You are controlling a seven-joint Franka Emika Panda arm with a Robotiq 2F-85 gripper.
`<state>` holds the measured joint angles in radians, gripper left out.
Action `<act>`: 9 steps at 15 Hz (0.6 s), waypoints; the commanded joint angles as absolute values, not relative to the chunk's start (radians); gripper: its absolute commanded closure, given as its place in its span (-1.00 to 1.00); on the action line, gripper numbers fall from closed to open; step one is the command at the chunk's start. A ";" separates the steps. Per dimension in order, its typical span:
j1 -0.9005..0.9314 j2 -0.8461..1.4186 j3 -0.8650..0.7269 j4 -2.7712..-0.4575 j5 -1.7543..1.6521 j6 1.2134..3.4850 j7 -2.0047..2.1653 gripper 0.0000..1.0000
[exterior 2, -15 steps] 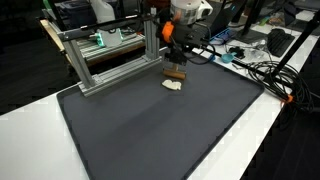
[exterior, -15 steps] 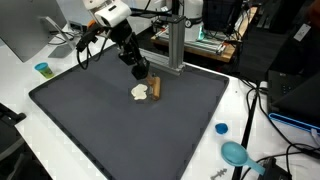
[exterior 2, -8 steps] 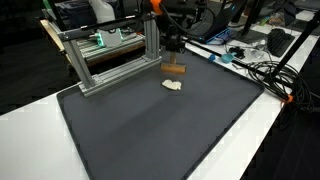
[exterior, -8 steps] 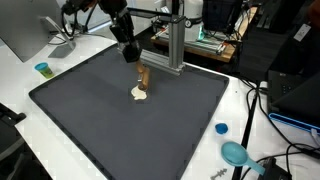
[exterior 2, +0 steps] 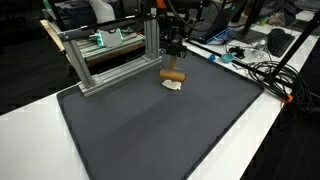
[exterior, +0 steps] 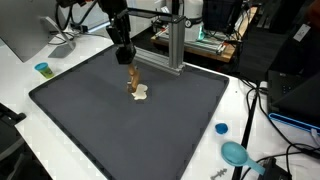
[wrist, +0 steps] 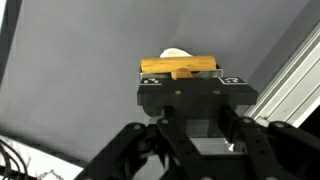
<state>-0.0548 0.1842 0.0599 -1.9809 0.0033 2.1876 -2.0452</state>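
Note:
My gripper (exterior: 129, 66) is shut on a small wooden piece (exterior: 133, 79) and holds it just above the dark mat (exterior: 110, 120). In an exterior view the gripper (exterior 2: 173, 62) hangs over the mat's far part with the wooden piece (exterior 2: 174, 73) crosswise below it. A small white lump (exterior: 141, 93) lies on the mat right under and beside the wood; it also shows in an exterior view (exterior 2: 174, 85). In the wrist view the wooden piece (wrist: 180, 66) sticks out past the gripper (wrist: 184, 76), with the white lump (wrist: 178, 53) behind it.
An aluminium frame (exterior: 176, 45) stands at the mat's back edge, close to the arm, and shows in an exterior view (exterior 2: 110, 55). A green and blue cup (exterior: 42, 69), a blue lid (exterior: 221, 128) and a blue scoop (exterior: 235, 153) sit on the white table. Cables (exterior 2: 262, 72) lie beside the mat.
The gripper has risen from the mat with the wooden piece in it and shifted slightly. The white lump stays on the mat.

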 commanded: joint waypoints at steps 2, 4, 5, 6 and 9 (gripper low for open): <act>-0.024 0.219 0.056 -1.986 -0.078 2.183 -1.985 0.57; -0.023 0.235 0.065 -1.987 -0.058 2.199 -2.001 0.57; -0.022 0.241 0.068 -1.987 -0.053 2.212 -2.001 0.57; -0.022 0.254 0.070 -1.981 -0.047 2.230 -1.999 0.57; -0.017 0.288 0.065 -1.969 -0.065 2.258 -1.968 0.57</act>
